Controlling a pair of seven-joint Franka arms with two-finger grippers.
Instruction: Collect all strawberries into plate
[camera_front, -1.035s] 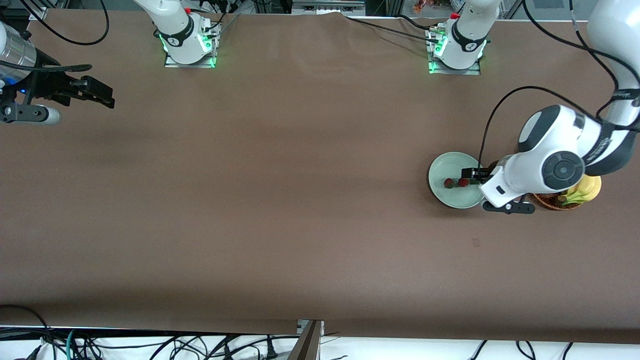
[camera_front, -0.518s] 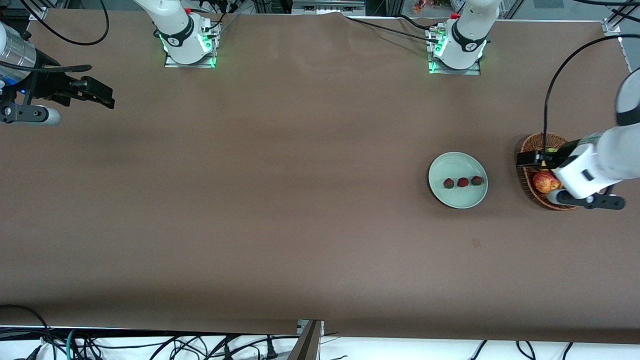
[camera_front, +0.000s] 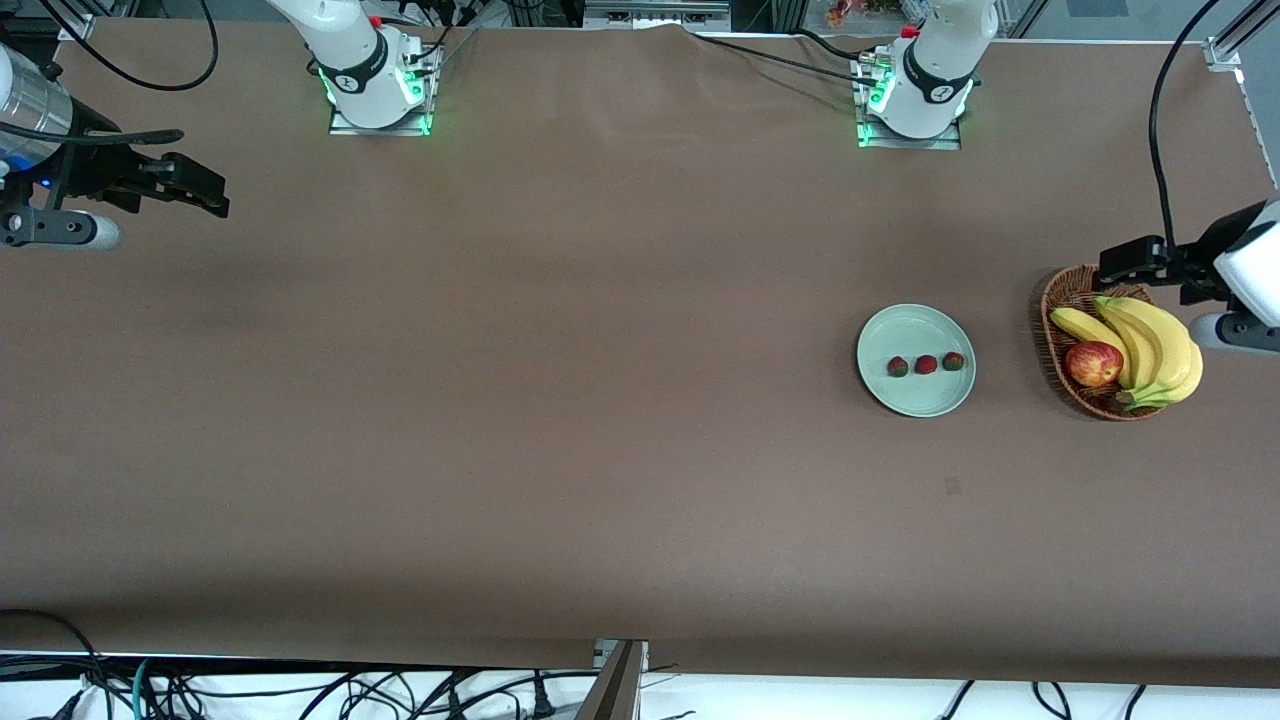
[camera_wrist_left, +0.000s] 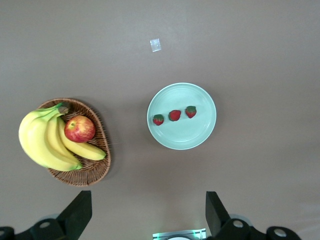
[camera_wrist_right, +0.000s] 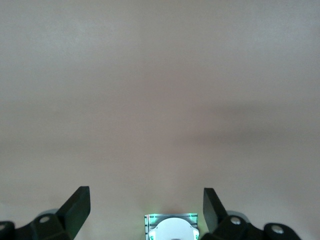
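- Strawberries (camera_front: 926, 364): three, in a row on the plate (camera_front: 915, 325), none touching its rim; none seen loose on the counter (camera_front: 560, 400).
- Plate: toward the left arm's end of the counter, beside a wicker basket (camera_front: 1056, 300) holding bananas (camera_front: 1150, 345) and an apple (camera_front: 1093, 363).
- Left end effector (camera_front: 1128, 262): fingers apart, empty, up over the basket's edge.
- Right end effector (camera_front: 195, 188): fingers apart, empty, waiting over the bare counter at the right arm's end.
- Step in hand, judged: collection looks finished; only clearing away is left.
- Handling note: carry the left arm up and away from the basket, brushing neither the fruit nor the plate, so the berries do not roll.
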